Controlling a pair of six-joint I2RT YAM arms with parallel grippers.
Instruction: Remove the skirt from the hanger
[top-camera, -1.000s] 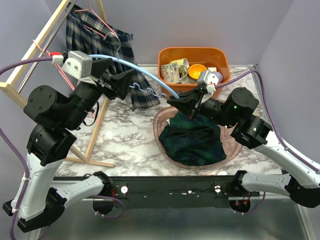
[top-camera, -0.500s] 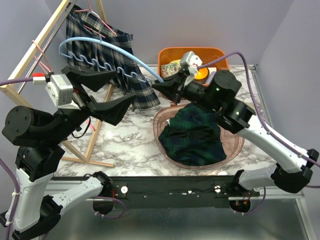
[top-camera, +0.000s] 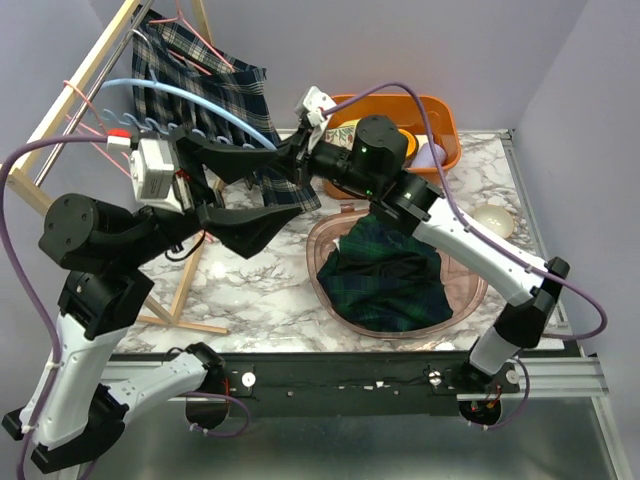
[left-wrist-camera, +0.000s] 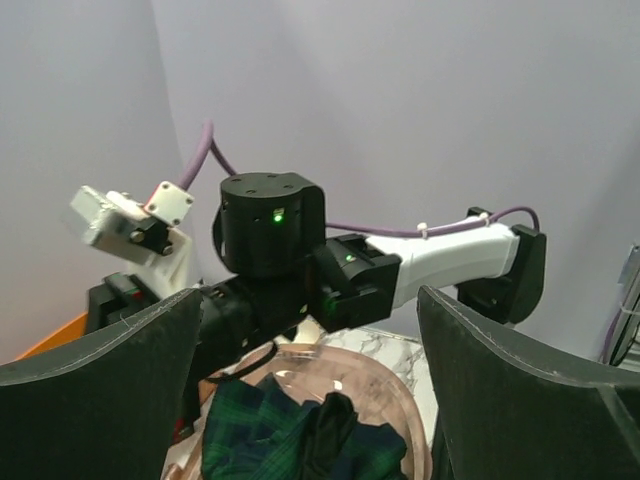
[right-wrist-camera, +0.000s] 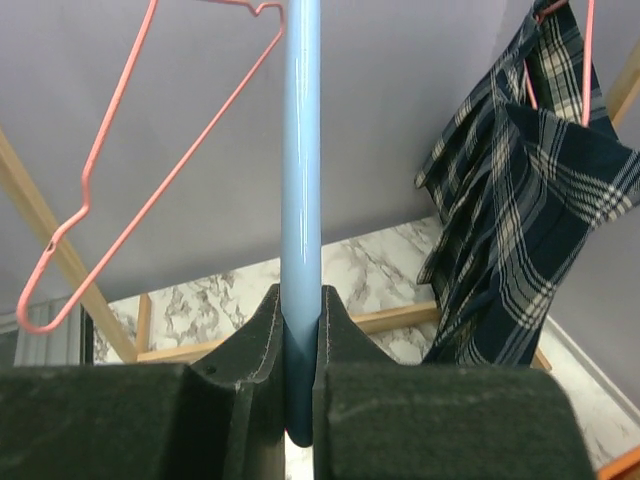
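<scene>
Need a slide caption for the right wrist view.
Right pincer shut on the blue hanger, plaid skirt and wooden rack beyond.

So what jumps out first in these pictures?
A long blue hanger, bare, is pinched in the right end effector and held up toward the back left. Below, a dark green plaid skirt lies crumpled in a pink basin mid-table, and a lighter checked skirt hangs on the wooden rack behind.

A blue hanger (top-camera: 190, 93) is held at one end by the right gripper (top-camera: 291, 153), the left gripper (top-camera: 284, 185) is spread wide beside it, and a dark skirt (top-camera: 385, 270) is heaped in a pink basin (top-camera: 318, 262)
</scene>
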